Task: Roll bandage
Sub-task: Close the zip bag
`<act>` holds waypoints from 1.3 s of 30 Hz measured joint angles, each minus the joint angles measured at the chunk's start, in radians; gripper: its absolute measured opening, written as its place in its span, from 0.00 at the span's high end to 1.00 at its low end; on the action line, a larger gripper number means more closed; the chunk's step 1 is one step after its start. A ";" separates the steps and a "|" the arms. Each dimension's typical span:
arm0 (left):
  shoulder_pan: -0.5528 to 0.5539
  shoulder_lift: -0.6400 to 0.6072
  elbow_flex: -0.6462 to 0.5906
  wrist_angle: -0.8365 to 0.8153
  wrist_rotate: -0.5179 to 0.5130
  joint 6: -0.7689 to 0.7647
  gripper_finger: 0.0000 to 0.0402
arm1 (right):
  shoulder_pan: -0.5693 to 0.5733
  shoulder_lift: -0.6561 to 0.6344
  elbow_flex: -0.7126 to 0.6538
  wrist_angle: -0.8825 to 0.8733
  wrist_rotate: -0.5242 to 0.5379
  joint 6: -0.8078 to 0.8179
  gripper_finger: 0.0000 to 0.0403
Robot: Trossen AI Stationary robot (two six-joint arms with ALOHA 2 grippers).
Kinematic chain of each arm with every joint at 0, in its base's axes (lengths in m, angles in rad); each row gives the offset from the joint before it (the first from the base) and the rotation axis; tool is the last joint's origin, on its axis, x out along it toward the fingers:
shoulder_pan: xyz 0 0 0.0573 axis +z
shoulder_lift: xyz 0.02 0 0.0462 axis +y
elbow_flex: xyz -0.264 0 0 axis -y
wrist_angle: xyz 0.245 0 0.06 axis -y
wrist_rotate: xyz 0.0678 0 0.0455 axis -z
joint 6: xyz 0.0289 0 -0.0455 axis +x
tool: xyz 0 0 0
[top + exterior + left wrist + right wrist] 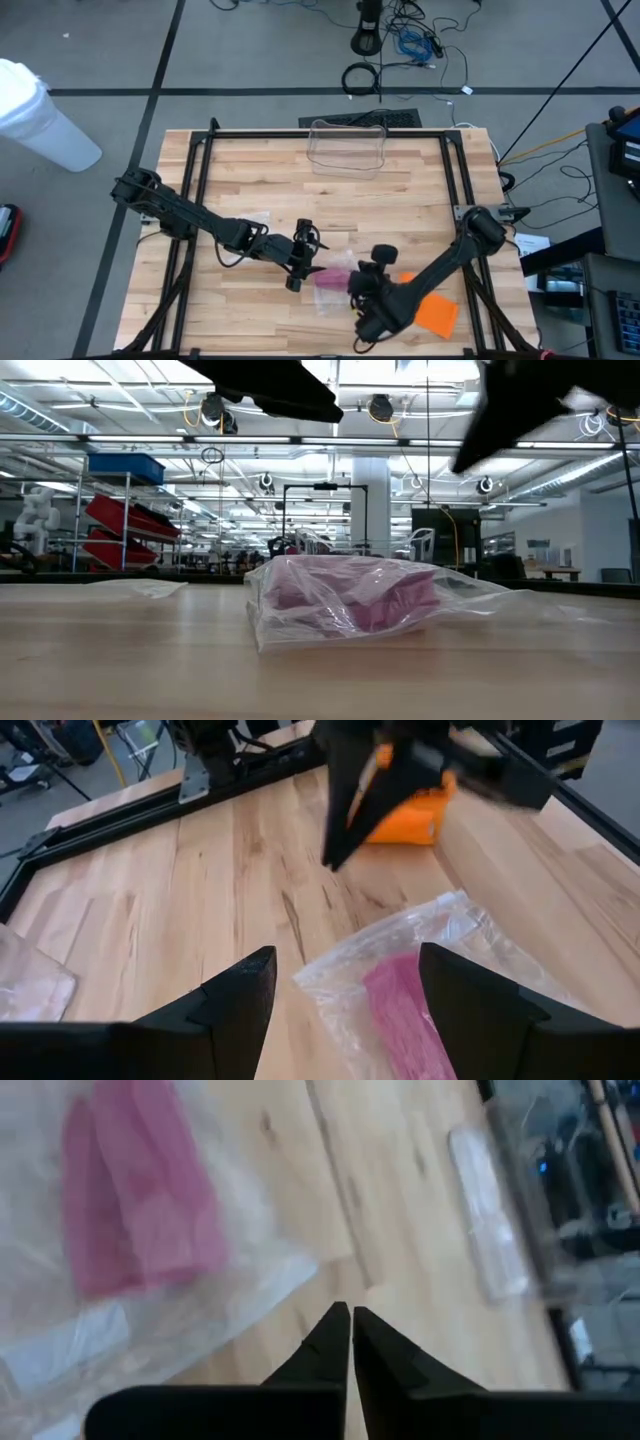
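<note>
The open left tool point(345, 1010) is hovering over the bagged pink bandage point(400, 1010); the right tool point(350, 1325), closed and empty, is in the air above the slippery plastic.

Room surrounding the workspace. A light wooden table point(400, 200) edged by a black metal frame point(330, 133) stands on a grey floor point(250, 50) crossed by dark seam lines. Black and blue cables point(410, 45) lie on the floor beyond the table's far edge; a white cylindrical container point(40, 115) stands at far left. At table height, the hall behind shows ceiling strip lights point(120, 435), a rack holding blue and red bins point(125, 510), and a white pillar point(370, 510).
</note>
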 joint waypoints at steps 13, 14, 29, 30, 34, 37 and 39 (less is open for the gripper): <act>0.007 -0.001 0.000 -0.035 0.094 0.008 0.37 | 0.041 -0.229 -0.487 0.584 -0.034 0.238 0.88; 0.007 -0.001 0.000 -0.035 0.100 0.007 0.37 | 0.041 -0.266 -0.539 0.668 -0.044 0.237 0.88; 0.008 -0.001 0.000 -0.031 0.106 0.010 0.37 | 0.038 -0.390 -1.277 2.138 -0.185 0.228 0.88; 0.008 -0.001 0.000 -0.031 0.106 0.010 0.37 | 0.038 -0.377 -1.273 2.147 -0.187 0.228 0.87; 0.012 -0.001 0.000 -0.027 0.106 0.008 0.37 | 0.026 -0.320 -1.225 2.144 -0.220 0.216 0.80; 0.018 -0.001 0.000 -0.025 0.105 0.007 0.37 | 0.001 -0.284 -1.169 2.114 -0.274 0.213 0.71; 0.019 -0.001 0.000 -0.025 0.106 0.002 0.37 | -0.019 -0.272 -1.133 2.058 -0.302 0.213 0.65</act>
